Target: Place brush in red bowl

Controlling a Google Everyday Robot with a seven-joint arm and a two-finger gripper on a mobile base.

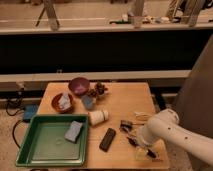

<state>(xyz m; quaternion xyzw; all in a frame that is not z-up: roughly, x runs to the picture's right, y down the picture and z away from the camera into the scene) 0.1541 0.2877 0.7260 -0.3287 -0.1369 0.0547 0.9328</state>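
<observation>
My gripper [128, 130] sits low over the right half of the wooden table [125, 100], right of the frame's middle, at the end of my white arm [167, 131], which comes in from the lower right. My fingers stand wide apart with nothing between them. A slim dark shape shows at the lower right, partly under my wrist; I cannot tell whether it is the brush or one of my fingers, nor whether I touch the brush. The red bowl [56, 106] is well apart from it, at the left side of the table, with a pale crumpled thing inside. A purple bowl [79, 86] stands up and right of it. A green tray [50, 150] fills the lower left, and a flat black block [107, 139] lies between tray and gripper.
</observation>
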